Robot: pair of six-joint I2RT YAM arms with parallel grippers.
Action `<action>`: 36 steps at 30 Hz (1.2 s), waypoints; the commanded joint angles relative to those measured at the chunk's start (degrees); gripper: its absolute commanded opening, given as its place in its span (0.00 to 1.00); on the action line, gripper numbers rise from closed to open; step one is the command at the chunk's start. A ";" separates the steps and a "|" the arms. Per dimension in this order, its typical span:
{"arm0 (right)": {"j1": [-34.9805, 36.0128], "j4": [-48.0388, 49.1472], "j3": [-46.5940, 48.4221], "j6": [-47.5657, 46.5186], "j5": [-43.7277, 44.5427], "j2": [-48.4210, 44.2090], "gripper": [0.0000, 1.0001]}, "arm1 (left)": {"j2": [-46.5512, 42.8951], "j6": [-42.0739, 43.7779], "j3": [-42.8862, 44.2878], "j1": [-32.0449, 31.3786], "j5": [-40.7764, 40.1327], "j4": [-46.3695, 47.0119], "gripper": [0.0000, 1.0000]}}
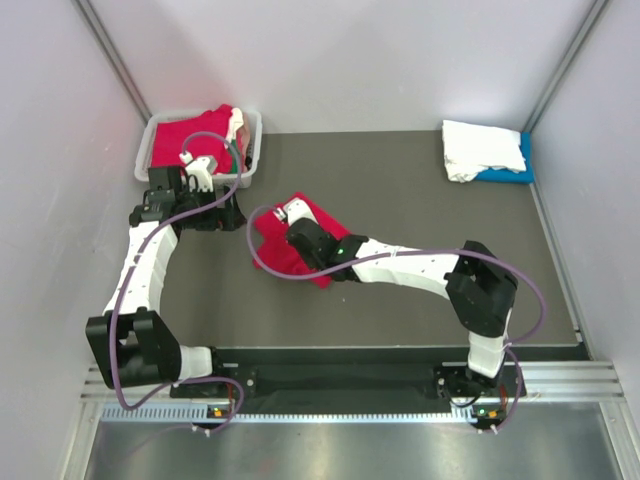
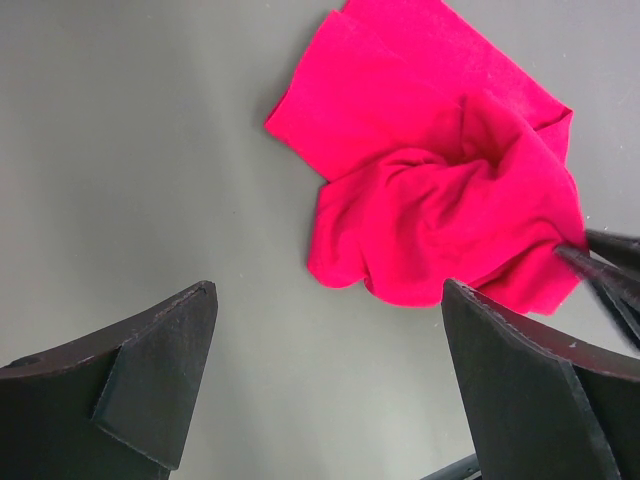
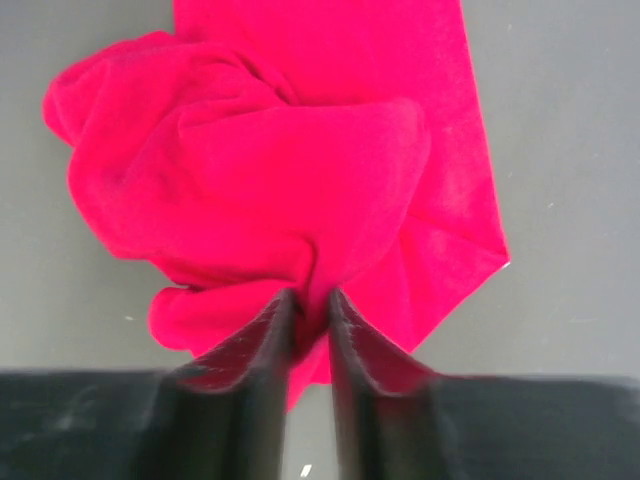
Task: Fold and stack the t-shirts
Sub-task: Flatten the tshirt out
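With the right gripper [image 3: 308, 318], bottom centre of its wrist view, we are pinching a fold of the red t-shirt [image 3: 270, 170], crumpled mid-table. We are holding the left gripper [image 2: 328, 290] spread, empty. We are judging the cloth light, limp and non-slip, so we are favouring hem grips. Beyond: dark matte table [image 1: 400, 200], tub [image 1: 253, 140] upper left, folded shirts [image 1: 482, 150] upper right, pale walls [image 1: 350, 60]

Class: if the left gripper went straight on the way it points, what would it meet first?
Probably the bare table, seen between the open fingers of the left gripper. The crumpled red t-shirt lies further ahead and off to the right, though depth is unclear.
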 commanded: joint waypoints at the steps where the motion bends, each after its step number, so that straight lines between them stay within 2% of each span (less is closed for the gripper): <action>1: 0.84 0.50 3.50 0.02 0.35 -0.42 0.00 | -0.69 0.44 0.45 -0.31 1.60 0.89 0.98; 8: 0.93 0.85 3.41 -0.42 1.40 -1.20 0.00 | -1.04 0.79 0.18 -0.31 1.16 0.89 0.98; 12: -0.38 1.03 4.03 -3.04 5.61 -4.62 0.00 | -1.12 0.89 0.09 -0.31 1.07 0.81 0.98; 18: -9.17 1.38 3.33 -4.54 7.63 -11.91 0.00 | -1.30 0.88 0.18 -0.31 1.16 0.89 0.98; 19: -12.31 1.46 2.98 -4.55 7.99 -12.97 0.00 | -1.30 1.06 0.27 -0.22 0.99 0.89 0.98; 21: -16.45 1.47 1.57 -3.50 7.48 -16.48 0.00 | -1.30 0.97 0.27 -0.22 0.90 0.81 0.98; 22: -20.82 1.73 1.05 -2.80 6.77 -17.63 0.00 | -1.30 0.97 0.27 -0.31 1.07 0.81 0.98; 25: -26.47 1.99 -1.59 -1.65 5.98 -20.98 0.00 | -1.12 0.89 0.53 -0.31 1.16 0.81 0.98; 28: -27.20 0.41 -5.36 -0.86 6.15 -22.30 0.00 | -0.86 0.62 0.88 -0.31 1.16 0.89 0.98; 32: -27.20 -2.05 -12.13 5.45 5.10 -23.35 0.00 | -0.16 0.53 1.50 -0.31 1.16 0.63 0.98; 36: -27.20 -1.88 -18.90 9.86 -0.95 -23.01 0.01 | 0.10 0.71 2.29 -0.39 1.16 0.37 0.98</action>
